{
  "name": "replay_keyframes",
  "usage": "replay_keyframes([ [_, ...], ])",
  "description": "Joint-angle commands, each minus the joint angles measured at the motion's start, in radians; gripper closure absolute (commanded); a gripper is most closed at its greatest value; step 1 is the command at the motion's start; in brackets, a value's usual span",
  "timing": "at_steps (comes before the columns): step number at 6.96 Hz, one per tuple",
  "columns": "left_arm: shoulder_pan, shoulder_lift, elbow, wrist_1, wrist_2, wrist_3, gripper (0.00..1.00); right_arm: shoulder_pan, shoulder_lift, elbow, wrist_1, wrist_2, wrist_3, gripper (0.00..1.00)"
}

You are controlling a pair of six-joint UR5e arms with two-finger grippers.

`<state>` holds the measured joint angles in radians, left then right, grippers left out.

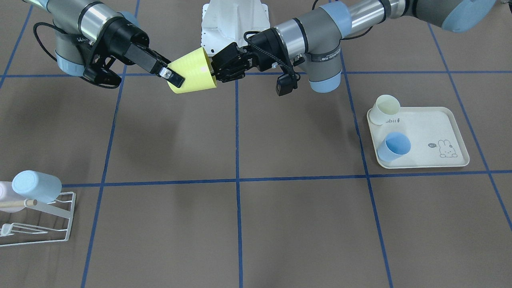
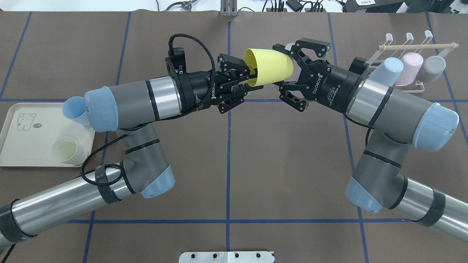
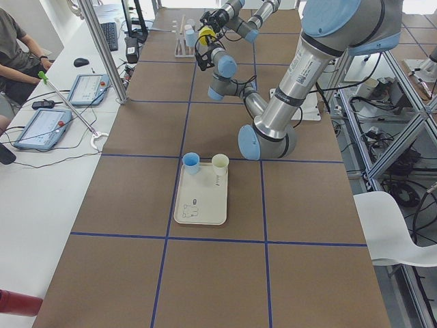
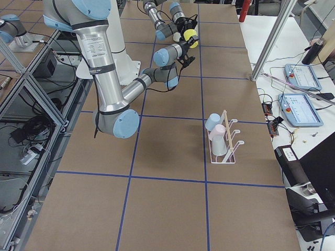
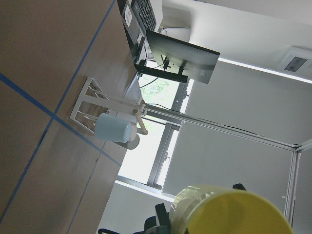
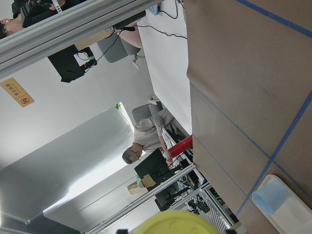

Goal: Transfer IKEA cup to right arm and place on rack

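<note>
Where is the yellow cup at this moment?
In the overhead view the yellow cup is in mid-air just right of the blue centre line, lying sideways between the grippers: the left gripper pinches its rim, the right gripper flanks its base.

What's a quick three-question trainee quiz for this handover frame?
1. True or false: the left gripper grips the yellow cup at its rim, with one finger inside the mouth.
2. How many cups hang on the rack? A one, B three, C five.
3. Fill in: the rabbit-print tray holds a blue cup and a ___ cup.
Key: 1 true. 2 B. 3 cream; it is the cream cup.
</note>
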<state>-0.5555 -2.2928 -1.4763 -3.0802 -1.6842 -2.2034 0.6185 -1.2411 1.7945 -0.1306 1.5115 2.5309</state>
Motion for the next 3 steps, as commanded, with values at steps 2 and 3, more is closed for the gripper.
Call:
replay_keyframes([
  [2, -0.015, 0.002, -0.018, 0.021, -0.003, 0.007, 0.02, 0.022, -0.021, 0.011, 0.000, 0.013, -0.014, 1.00],
  [3, -0.017, 0.016, -0.016, 0.023, -0.005, 0.007, 0.02, 0.056, -0.062, 0.016, 0.005, 0.054, -0.070, 1.00],
])
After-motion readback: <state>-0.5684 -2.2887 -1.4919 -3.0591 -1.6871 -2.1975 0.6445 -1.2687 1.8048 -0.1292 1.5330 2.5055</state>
